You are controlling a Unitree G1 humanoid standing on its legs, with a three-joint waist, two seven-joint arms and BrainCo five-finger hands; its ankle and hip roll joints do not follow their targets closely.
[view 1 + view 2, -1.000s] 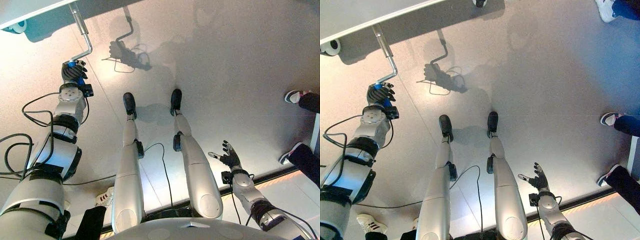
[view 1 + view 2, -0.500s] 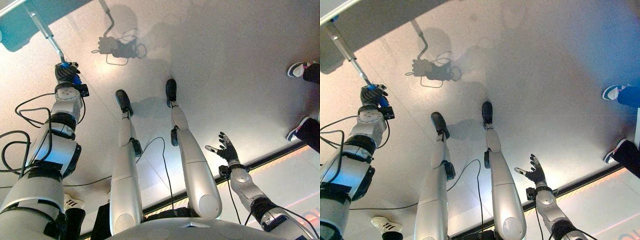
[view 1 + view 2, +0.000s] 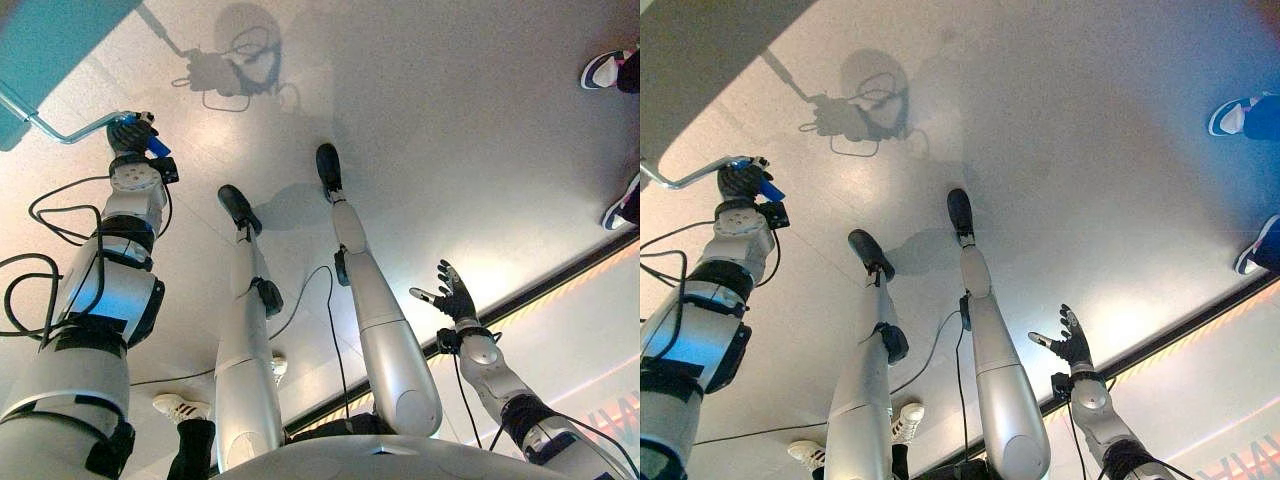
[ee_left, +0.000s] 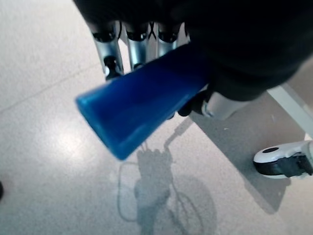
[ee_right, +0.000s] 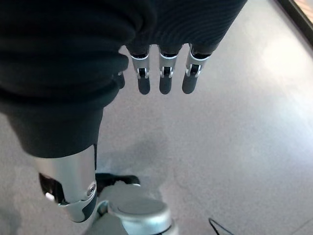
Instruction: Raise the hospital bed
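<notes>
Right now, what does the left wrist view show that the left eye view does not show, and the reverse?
Left wrist view alone: a white bed castor on the floor.

Left eye view alone: the bent metal crank running over the bed's teal shadow, the right hand spread open over the floor, and a person's shoes.

Both: the left hand with fingers curled round the blue crank handle.

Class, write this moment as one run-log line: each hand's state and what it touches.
left hand: shut on blue crank grip of bent metal bed crank | right hand: open, idle over grey floor
</notes>
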